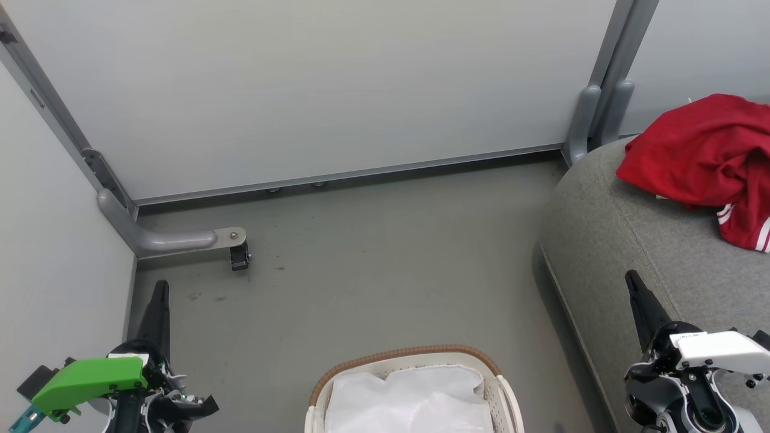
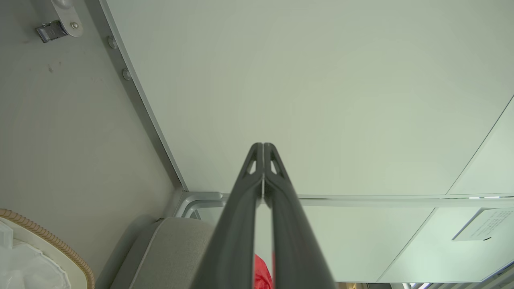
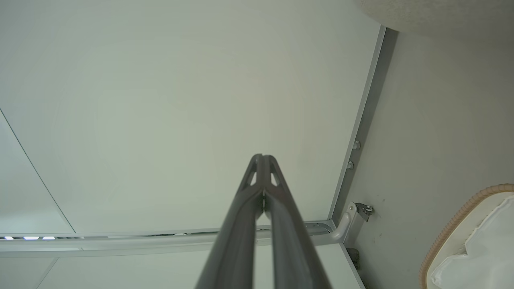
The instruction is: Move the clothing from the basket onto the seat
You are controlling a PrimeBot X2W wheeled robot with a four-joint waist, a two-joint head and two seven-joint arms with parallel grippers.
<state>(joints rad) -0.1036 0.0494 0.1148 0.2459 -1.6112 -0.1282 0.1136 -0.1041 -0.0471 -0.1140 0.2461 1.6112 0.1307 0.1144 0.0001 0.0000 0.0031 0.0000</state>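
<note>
A grey floor (image 1: 373,252) is closed in by pale partition panels (image 1: 313,84) on metal frames, and a small caster bracket (image 1: 239,257) sits at the far left corner. From the head view, my left gripper (image 1: 161,288) is at the lower left with its fingers pressed together, holding nothing. The basket (image 1: 409,355) stands at bottom centre and holds its white liner (image 1: 415,397). My right gripper (image 1: 631,276) at the lower right is likewise closed and empty, in front of the grey seat (image 1: 613,240). The red clothing (image 1: 704,150) lies crumpled on that seat, at the far right. My left wrist view adds a paper notice (image 2: 480,224) on a panel. My right wrist view looks up the panels, with the basket rim at its right edge.
</note>
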